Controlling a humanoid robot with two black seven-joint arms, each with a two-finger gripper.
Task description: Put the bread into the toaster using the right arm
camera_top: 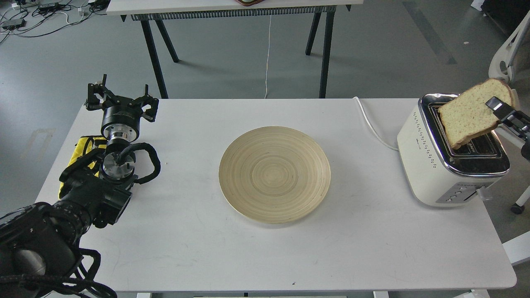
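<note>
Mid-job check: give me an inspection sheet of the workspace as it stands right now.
Surface: white table, faint scuffs.
Job's things: bread held tilted above the toaster, lower corner at the slots, not yet in.
Clutter: empty bamboo plate at table centre; yellow cloth under the left arm.
Grippers: right hand shut on the bread's upper edge; left hand open, empty, over the table's left end.
Cables: white cord runs from the toaster to the back edge; black cables on the floor, far left.
Surroundings: second table behind; white chair part at right.
</note>
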